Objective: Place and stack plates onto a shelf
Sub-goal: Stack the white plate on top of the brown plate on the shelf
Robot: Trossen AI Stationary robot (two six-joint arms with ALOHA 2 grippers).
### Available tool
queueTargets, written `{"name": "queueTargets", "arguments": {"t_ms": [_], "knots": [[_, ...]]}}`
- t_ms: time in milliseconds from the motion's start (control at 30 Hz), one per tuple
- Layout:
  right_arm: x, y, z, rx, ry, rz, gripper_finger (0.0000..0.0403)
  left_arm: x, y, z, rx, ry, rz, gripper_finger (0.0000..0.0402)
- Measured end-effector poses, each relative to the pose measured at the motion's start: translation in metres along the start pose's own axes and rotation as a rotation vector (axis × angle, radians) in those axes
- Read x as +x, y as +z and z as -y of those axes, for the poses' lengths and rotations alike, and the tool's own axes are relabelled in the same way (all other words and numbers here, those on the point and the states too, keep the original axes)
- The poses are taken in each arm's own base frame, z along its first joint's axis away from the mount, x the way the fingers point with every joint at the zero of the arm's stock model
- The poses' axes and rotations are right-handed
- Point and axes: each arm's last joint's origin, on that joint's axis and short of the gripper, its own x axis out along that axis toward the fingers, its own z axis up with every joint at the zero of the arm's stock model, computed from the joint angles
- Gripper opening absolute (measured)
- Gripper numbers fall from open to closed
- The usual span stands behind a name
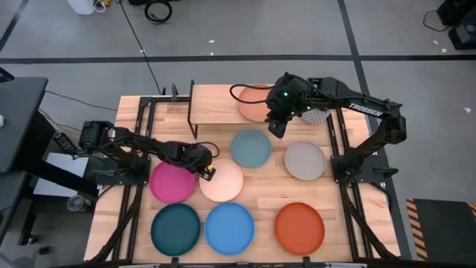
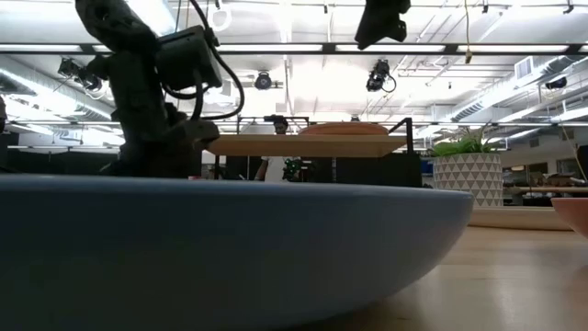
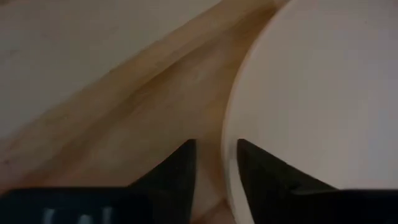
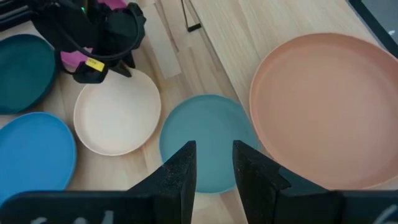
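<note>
The salmon plate (image 1: 255, 104) (image 4: 323, 106) lies flat on the right half of the shelf (image 1: 216, 100) (image 2: 308, 144). My right gripper (image 1: 275, 128) (image 4: 213, 162) hovers open in the air just in front of the shelf, above the pale blue plate (image 1: 251, 147) (image 4: 202, 140). My left gripper (image 1: 206, 171) (image 3: 216, 155) is low at the left rim of the cream plate (image 1: 222, 181) (image 3: 311, 93), open, one finger over the plate's inside and one outside. Magenta (image 1: 172, 182), grey (image 1: 305, 160), dark teal (image 1: 176, 227), bright blue (image 1: 229, 227) and orange (image 1: 300, 227) plates lie flat on the table. My left gripper comes at the cream plate's left rim (image 3: 227, 149) slanting down from the table's left, its fingers on either side of that rim. A strip of wood shows between the outer finger (image 3: 183, 165) and the rim. Whether either finger touches the plate, I cannot tell.
The shelf's left half (image 1: 208, 97) is bare board on black legs (image 1: 192, 112). The plates lie in rows close together, and the magenta one sits right under my left arm. The bright blue plate (image 2: 230, 248) fills the low view's foreground. A person stands in the room behind the shelf (image 2: 278, 124).
</note>
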Motion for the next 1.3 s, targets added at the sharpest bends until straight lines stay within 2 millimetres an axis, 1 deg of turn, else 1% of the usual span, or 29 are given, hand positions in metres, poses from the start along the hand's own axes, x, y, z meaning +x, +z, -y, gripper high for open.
{"name": "queueTargets", "arguments": {"t_ms": [133, 167, 267, 367, 500, 600, 767, 933, 1033, 1100, 1300], "knots": [[0.000, 0.002, -0.001, -0.006, 0.005, 0.017, 0.0110, 0.000, 0.000, 0.001, -0.020, -0.020, -0.011, 0.0025], [0.000, 0.002, -0.001, -0.006, 0.005, 0.017, 0.0110, 0.000, 0.000, 0.002, -0.019, -0.032, -0.014, 0.0016], [0.000, 0.002, -0.001, -0.005, 0.004, 0.017, 0.0110, -0.002, 0.000, 0.003, -0.034, -0.056, -0.015, 0.0015], [0.000, 0.001, -0.001, -0.005, 0.004, 0.012, 0.0110, -0.014, 0.004, 0.007, -0.052, -0.115, -0.002, 0.0015], [-0.006, -0.001, -0.001, -0.006, 0.003, 0.018, 0.0110, -0.044, 0.015, 0.016, -0.042, -0.198, 0.036, 0.0015], [-0.015, -0.003, 0.001, -0.004, -0.017, 0.043, 0.0110, -0.066, 0.026, 0.019, -0.027, -0.212, 0.051, 0.0015], [-0.036, -0.007, 0.006, 0.009, -0.080, 0.108, 0.0110, -0.105, 0.058, 0.037, 0.048, -0.276, 0.065, 0.0015], [-0.054, -0.012, 0.013, 0.046, -0.099, 0.155, 0.0109, -0.141, 0.101, 0.052, 0.115, -0.304, 0.110, 0.0015], [-0.062, -0.015, 0.017, 0.075, -0.121, 0.165, 0.0107, -0.159, 0.127, 0.056, 0.154, -0.281, 0.131, 0.0015], [-0.065, -0.016, 0.019, 0.083, -0.126, 0.172, 0.0105, -0.166, 0.147, 0.057, 0.177, -0.277, 0.131, 0.0015], [-0.072, -0.018, 0.024, 0.100, -0.140, 0.190, 0.0094, -0.174, 0.202, 0.041, 0.213, -0.237, 0.116, 0.0015]]}}
